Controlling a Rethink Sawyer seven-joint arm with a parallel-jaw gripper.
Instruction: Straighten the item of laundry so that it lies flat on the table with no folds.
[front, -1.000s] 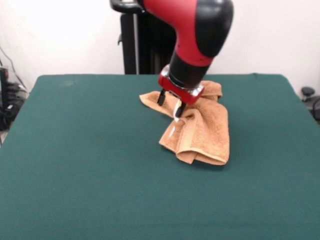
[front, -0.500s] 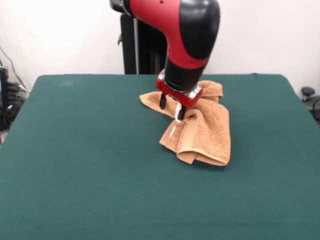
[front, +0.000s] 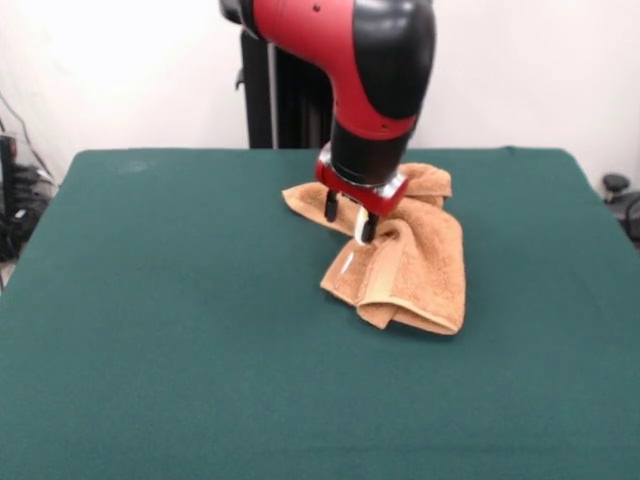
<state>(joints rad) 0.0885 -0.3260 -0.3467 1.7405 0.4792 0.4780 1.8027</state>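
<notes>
The item of laundry (front: 410, 265), an orange-tan towel, lies rumpled and folded over itself right of the middle of the green table (front: 160, 330). A white tag (front: 345, 263) shows on its left edge. My gripper (front: 349, 218) comes down from above onto the towel's upper left part. Its two black fingers (front: 330, 207) stand wide apart with nothing pinched between them. The arm hides the towel's far middle.
A black pedestal (front: 275, 90) stands behind the table's far edge. Cables and dark gear (front: 15, 200) sit off the left side, and a dark object (front: 620, 195) sits off the right side.
The arm has swung slightly to the right, and the whole towel has shifted a little right with the gripper. Its folds look the same.
</notes>
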